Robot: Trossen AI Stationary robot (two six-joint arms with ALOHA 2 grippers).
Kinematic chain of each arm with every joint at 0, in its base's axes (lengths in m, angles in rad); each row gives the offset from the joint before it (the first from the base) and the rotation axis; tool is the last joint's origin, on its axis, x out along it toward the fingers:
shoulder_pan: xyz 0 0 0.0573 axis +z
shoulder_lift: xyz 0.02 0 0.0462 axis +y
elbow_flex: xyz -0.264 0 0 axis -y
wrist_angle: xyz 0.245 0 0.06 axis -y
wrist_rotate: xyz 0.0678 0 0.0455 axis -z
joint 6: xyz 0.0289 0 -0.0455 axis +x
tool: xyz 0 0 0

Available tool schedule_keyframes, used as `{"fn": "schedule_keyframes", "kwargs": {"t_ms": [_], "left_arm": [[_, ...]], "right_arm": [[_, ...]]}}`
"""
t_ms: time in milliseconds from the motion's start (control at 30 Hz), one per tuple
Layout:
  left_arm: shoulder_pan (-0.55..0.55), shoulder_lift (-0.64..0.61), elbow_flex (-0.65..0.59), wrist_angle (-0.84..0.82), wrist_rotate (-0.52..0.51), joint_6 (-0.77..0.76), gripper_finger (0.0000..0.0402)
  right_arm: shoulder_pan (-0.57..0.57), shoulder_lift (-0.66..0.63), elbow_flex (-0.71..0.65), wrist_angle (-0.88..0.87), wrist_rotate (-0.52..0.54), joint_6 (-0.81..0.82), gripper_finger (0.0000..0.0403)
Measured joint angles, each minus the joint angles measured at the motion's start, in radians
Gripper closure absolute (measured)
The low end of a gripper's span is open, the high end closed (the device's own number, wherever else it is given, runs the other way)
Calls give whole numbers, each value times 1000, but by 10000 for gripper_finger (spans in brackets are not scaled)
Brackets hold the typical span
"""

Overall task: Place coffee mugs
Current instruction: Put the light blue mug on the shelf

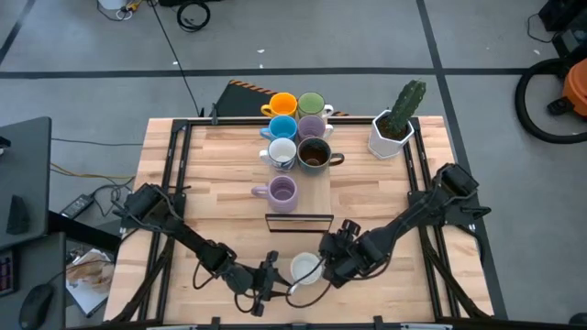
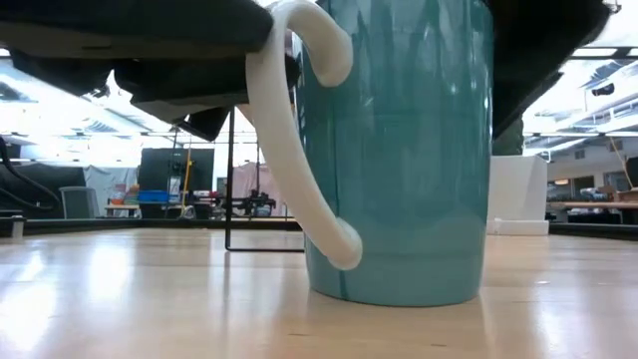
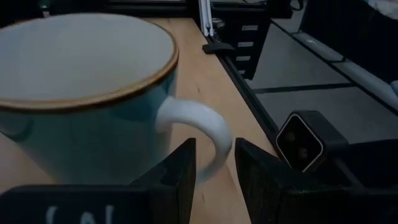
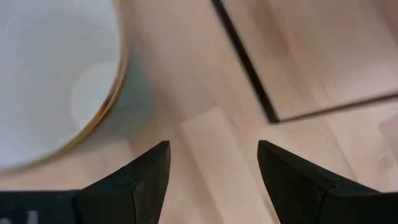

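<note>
A mug, teal outside and white inside [image 1: 305, 269] [image 2: 399, 150] [image 3: 81, 81] [image 4: 50, 74], stands upright on its base near the table's near edge, with its white handle [image 2: 284, 150] toward the left. My left gripper [image 1: 271, 278] [image 3: 214, 165] is at that handle. My right gripper [image 1: 332, 266] [image 4: 214, 168] hovers open just right of the mug and touches nothing. Six mugs cluster at the far middle: orange [image 1: 282, 104], green [image 1: 310, 104], blue [image 1: 282, 126], purple [image 1: 312, 126], white [image 1: 282, 151] and dark [image 1: 314, 154]. Another purple mug [image 1: 282, 191] stands alone mid-table. My left gripper has the mug's handle [image 3: 214, 134] between its two fingers [image 3: 180, 177], one on each side of the loop. It comes slanting down from the table's left. The mug stands upright with its base on the table.
A white faceted planter with a cactus [image 1: 393, 133] stands at the far right. A thin black frame [image 1: 298, 222] [image 2: 264, 179] stands between the lone purple mug and the grippers. Bare wood lies to the left and right of the mug cluster.
</note>
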Motion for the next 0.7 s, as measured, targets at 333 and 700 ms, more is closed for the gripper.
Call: {"fn": "schedule_keyframes", "kwargs": {"t_ms": [333,700], "left_arm": [[-7,0,0,-14,64,0,285],[2,0,0,55,52,-18,285]], "right_arm": [[111,2,-5,196,-61,-10,156],[63,2,-5,259,46,-60,156]]}}
